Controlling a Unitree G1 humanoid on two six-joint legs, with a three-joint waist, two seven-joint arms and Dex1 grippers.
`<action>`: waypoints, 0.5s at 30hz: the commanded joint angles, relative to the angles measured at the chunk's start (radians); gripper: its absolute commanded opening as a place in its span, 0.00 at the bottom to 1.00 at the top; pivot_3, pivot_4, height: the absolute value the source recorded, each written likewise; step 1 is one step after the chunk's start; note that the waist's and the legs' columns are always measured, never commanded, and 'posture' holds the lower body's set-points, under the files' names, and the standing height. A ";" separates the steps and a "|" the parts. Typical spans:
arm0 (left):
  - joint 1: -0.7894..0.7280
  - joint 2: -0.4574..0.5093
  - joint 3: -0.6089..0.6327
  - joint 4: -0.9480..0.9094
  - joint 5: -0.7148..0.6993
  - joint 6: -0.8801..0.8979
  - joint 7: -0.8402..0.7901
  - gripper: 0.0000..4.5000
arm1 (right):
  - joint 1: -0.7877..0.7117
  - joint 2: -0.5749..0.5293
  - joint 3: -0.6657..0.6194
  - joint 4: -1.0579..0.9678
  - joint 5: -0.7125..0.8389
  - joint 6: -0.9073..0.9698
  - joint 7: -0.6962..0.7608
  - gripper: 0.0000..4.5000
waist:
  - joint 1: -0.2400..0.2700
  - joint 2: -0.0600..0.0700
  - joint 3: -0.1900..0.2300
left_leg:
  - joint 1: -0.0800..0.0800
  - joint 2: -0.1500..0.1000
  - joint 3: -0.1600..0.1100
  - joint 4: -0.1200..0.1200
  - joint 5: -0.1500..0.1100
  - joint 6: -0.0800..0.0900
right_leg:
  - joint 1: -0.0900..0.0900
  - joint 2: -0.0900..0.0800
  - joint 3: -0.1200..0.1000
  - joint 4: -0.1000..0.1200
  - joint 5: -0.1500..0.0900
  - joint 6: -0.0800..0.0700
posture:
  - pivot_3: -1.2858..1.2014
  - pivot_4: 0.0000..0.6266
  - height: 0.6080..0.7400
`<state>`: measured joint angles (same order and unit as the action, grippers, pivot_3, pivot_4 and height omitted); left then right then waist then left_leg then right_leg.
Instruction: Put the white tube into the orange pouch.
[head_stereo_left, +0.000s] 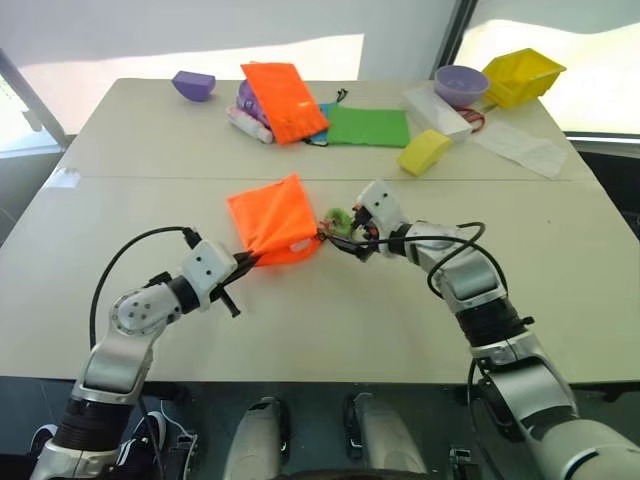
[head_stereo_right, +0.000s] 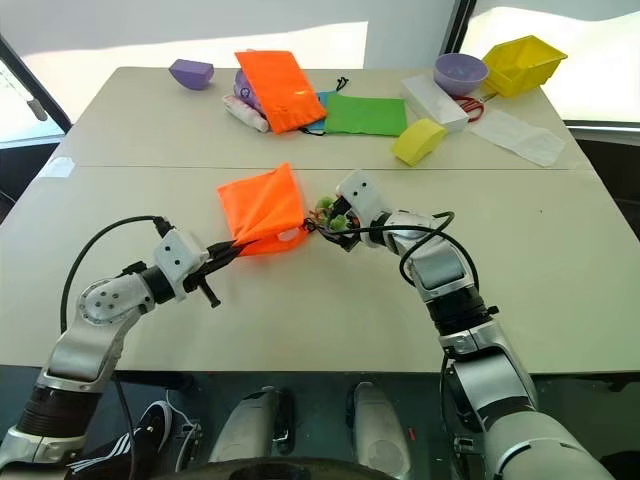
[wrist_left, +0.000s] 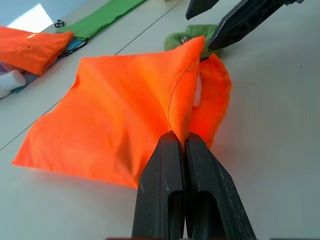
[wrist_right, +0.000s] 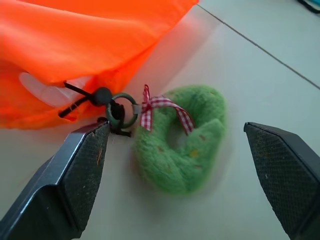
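**Two grippers at the orange pouch, tube mostly hidden inside**

No readable writing shows on anything. At left, the left gripper (wrist_left: 186, 145) is clamped on a pinch of the orange pouch (head_stereo_left: 272, 218) fabric, holding it on the table (head_stereo_left: 140, 150). Through the pouch mouth only a sliver of the white tube (wrist_left: 198, 92) shows; its print is hidden. Right of that, the right gripper (wrist_right: 180, 150) stands wide, straddling the green fuzzy tuft (wrist_right: 187, 150) with its checked ribbon, gripping nothing.
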<state>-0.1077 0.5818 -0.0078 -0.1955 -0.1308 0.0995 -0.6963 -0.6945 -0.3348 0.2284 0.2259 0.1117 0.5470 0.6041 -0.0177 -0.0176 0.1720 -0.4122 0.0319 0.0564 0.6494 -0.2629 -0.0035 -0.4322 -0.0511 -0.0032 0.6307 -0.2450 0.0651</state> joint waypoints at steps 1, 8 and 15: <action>0.013 -0.012 0.004 -0.030 0.000 -0.011 0.014 0.00 | -0.049 0.023 -0.026 0.064 -0.036 -0.042 -0.058 0.99 | -0.001 0.000 0.000 | 0.000 0.000 0.000 0.000 0.000 0.000 | 0.000 0.000 0.000 0.000 0.000 0.000 | 0.52 0.24 1.00; 0.019 -0.032 -0.010 -0.045 0.009 -0.007 0.027 0.00 | -0.041 0.038 0.012 0.120 -0.082 -0.047 -0.047 0.99 | 0.000 0.000 0.000 | 0.001 0.000 0.000 0.001 0.000 0.000 | 0.001 0.001 0.000 0.001 0.000 0.000 | 0.52 0.24 1.00; 0.015 -0.036 -0.013 -0.046 0.009 -0.006 0.026 0.00 | -0.048 0.055 -0.046 0.118 -0.039 -0.028 -0.023 0.47 | 0.000 0.000 0.000 | 0.002 0.000 0.000 0.001 0.000 0.000 | 0.001 0.003 0.000 0.002 0.000 0.000 | 0.52 0.24 1.00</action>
<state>-0.0873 0.5463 -0.0232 -0.2012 -0.1180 0.1010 -0.6728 -0.7246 -0.2747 0.2176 0.3685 0.0596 0.5210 0.5720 -0.0178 -0.0176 0.1719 -0.4106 0.0323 0.0568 0.6508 -0.2626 -0.0035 -0.4312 -0.0486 -0.0033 0.6327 -0.2446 0.0656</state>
